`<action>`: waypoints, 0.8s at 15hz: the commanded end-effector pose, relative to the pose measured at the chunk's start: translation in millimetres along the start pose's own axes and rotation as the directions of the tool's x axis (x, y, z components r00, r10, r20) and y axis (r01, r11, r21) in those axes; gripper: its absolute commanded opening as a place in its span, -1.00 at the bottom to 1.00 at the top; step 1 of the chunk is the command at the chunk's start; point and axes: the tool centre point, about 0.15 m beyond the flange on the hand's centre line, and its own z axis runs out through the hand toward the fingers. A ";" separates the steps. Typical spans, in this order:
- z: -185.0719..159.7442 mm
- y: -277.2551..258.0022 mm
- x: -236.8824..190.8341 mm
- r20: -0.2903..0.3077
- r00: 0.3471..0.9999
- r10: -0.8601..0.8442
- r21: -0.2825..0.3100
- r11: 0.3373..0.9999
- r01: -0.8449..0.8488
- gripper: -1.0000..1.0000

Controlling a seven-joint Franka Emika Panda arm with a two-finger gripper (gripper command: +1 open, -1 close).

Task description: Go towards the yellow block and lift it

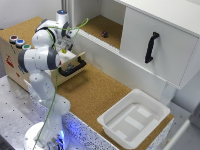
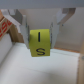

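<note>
1 yellow block [image 2: 40,43] sits clamped between the 2 fingers [image 2: 22,26] of my gripper [image 2: 40,31], and that is the closest thing to the wrist camera. The fingers press on its opposite sides, and black marks show on its 2 visible faces. Below it I see only a pale, blurred surface, and the block seems to hang clear of it, so I judge the approach and grasp done and the lift at least begun; how high it has risen I cannot tell from here.

In the exterior view the gripper [image 1: 64,46] is high on the exterior view's left, above the open wooden drawer [image 1: 75,64] with its black handle. The block itself is a small yellow patch there, and the arm hides whatever the drawer holds.

Nearest that camera, the white plastic bin [image 1: 134,119] on the cork tabletop [image 1: 92,92] looks bare inside, with nothing but its moulded floor showing.

Farther back, the cabinet door with the black handle [image 1: 151,47] is closed. Beside it the open shelf [image 1: 100,25] carries 1 small dark object [image 1: 104,34] I cannot identify.
</note>
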 end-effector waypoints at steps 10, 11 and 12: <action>-36.4 205.9 -49.6 -0.031 0.987 0.157 -0.010 0.988 -0.157 -1.00; -27.4 216.3 -57.5 -0.013 0.980 0.196 -0.028 0.980 -0.196 -1.00; -19.5 227.3 -66.3 -0.005 0.975 0.223 -0.032 0.974 -0.223 -1.00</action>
